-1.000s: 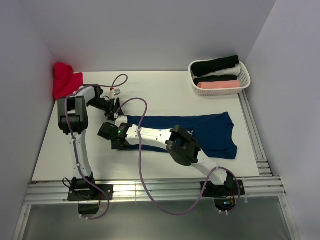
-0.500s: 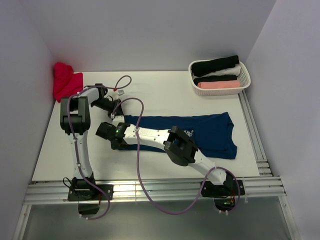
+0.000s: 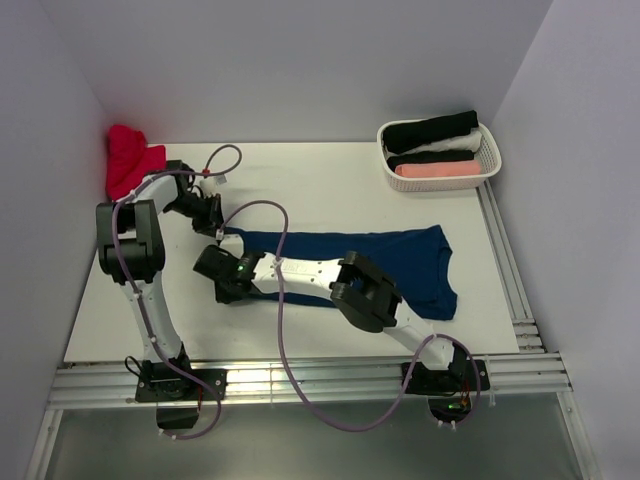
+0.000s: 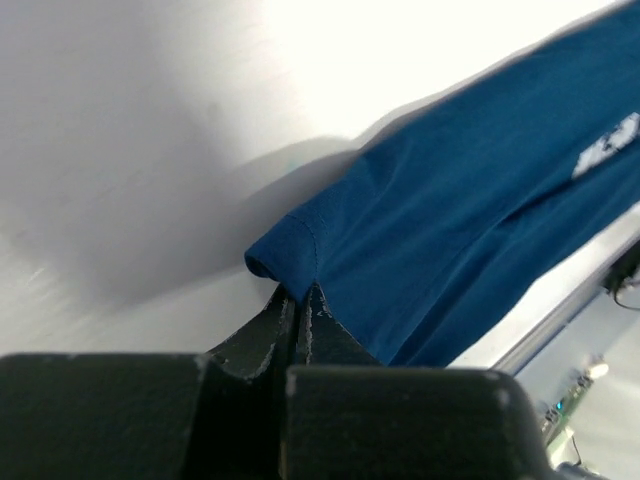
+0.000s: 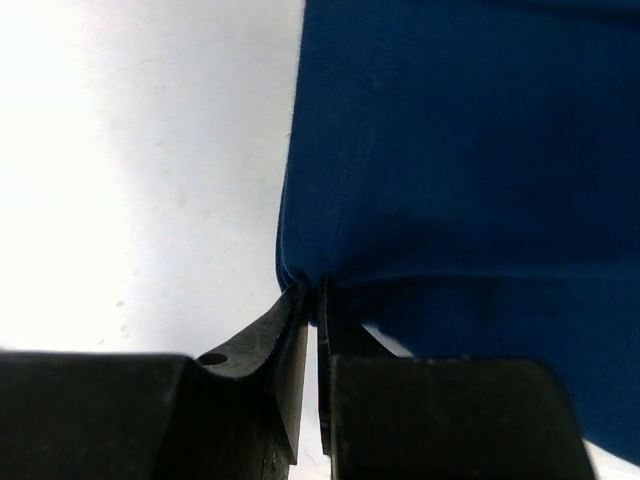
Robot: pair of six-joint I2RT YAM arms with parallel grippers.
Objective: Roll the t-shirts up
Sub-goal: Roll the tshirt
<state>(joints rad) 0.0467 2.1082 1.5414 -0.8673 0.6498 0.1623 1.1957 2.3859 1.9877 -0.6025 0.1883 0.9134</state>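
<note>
A navy blue t-shirt (image 3: pixel 390 265) lies folded into a long band across the middle of the table. My left gripper (image 3: pixel 216 231) is shut on its far left corner, and the left wrist view shows the cloth (image 4: pixel 450 230) pinched at the tips of that gripper (image 4: pixel 300 292). A pale print (image 4: pixel 605 150) shows on the shirt. My right gripper (image 3: pixel 232 291) is shut on the near left corner, with the hem (image 5: pixel 470 150) bunched between the tips of the right gripper (image 5: pixel 318 287). A red t-shirt (image 3: pixel 130 160) is heaped in the back left corner.
A white basket (image 3: pixel 489 150) at the back right holds rolled black, white and pink shirts. Metal rails (image 3: pixel 300 378) run along the table's front edge and right side. The right arm (image 3: pixel 365 292) stretches across the shirt's near side. Walls close in left, back and right.
Both grippers have closed on the navy shirt's left corners. The left arm swung left and the shirt slid a little to the left.
</note>
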